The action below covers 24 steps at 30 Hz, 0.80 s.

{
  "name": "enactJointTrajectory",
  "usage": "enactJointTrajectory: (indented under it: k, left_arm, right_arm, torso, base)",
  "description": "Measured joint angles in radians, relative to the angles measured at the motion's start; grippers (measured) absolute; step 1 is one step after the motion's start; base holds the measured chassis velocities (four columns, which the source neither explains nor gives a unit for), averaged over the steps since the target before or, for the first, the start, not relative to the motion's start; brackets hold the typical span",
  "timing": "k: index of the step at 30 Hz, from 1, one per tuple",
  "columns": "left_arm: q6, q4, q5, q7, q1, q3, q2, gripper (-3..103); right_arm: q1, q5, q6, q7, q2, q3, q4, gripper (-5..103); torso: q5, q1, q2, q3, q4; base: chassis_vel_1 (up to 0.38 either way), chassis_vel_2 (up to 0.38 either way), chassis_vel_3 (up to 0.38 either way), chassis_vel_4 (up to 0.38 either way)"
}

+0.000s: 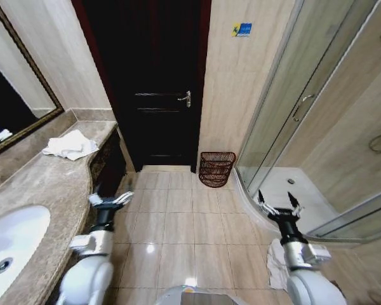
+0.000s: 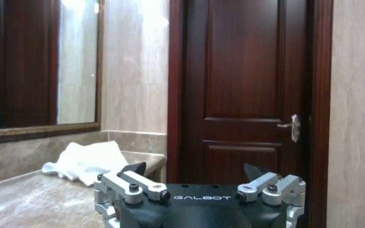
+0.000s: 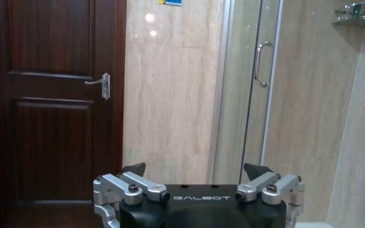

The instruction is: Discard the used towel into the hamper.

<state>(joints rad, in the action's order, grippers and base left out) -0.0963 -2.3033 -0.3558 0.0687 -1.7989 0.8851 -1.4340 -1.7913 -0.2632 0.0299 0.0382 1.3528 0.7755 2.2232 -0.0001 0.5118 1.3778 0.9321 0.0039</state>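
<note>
A crumpled white towel (image 1: 70, 145) lies on the marble counter (image 1: 44, 184) at the left, near its far end; the left wrist view shows the towel (image 2: 84, 160) ahead below the mirror. The hamper (image 1: 216, 169), a reddish-brown openwork basket, stands on the tiled floor against the wall right of the dark door. My left gripper (image 1: 110, 200) hangs open beside the counter's edge, well short of the towel, and it holds nothing (image 2: 195, 170). Near the shower's threshold my right gripper (image 1: 279, 203) is open and empty too (image 3: 195, 169).
A white sink (image 1: 11, 240) is set in the counter near me. A dark wooden door (image 1: 149, 82) faces me. The glass shower enclosure (image 1: 305, 108) fills the right side. A white cloth (image 1: 278, 264) lies on the floor by my right arm. Bare tiles stretch toward the hamper.
</note>
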Motion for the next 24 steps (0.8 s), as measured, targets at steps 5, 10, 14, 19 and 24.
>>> enactJointTrajectory:
  k: [5,10,14,19,24]
  left_arm:
    - [-0.035,-0.025,-0.024,-0.022,-0.038,0.006,-0.006,100]
    - [0.033,-0.025,-0.035,-0.059,-0.044,-0.041,0.013,100]
    - [0.085,-0.02,-0.034,-0.061,-0.029,-0.072,0.026,100]
    - [0.17,-0.016,-0.043,-0.011,0.05,-0.087,0.073,100]
    - [0.185,-0.019,-0.032,0.01,0.08,-0.09,0.085,100]
  right_arm:
    - [-0.006,-0.067,-0.032,-0.044,-0.001,0.031,0.048,100]
    - [0.073,-0.066,-0.048,-0.064,0.014,0.027,-0.011,100]
    - [0.146,-0.062,-0.082,-0.075,0.027,0.013,-0.045,100]
    - [0.231,-0.04,-0.2,-0.1,0.07,-0.002,-0.028,100]
    - [0.244,-0.033,-0.249,-0.104,0.091,-0.012,0.006,100]
  torso:
    - [0.0,0.0,0.0,0.0,-0.0001]
    - [0.0002,0.0,0.0,0.0,-0.0001]
    - [0.0004,0.0,0.0,0.0,0.0001]
    - [0.0001,0.0,0.0,0.0,0.0002]
    - [-0.0001,0.0,0.0,0.0,0.0]
  base:
    - [0.0,0.0,0.0,0.0]
    - [0.0,0.0,0.0,0.0]
    - [0.0,0.0,0.0,0.0]
    - [0.0,0.0,0.0,0.0]
    - [0.0,0.0,0.0,0.0]
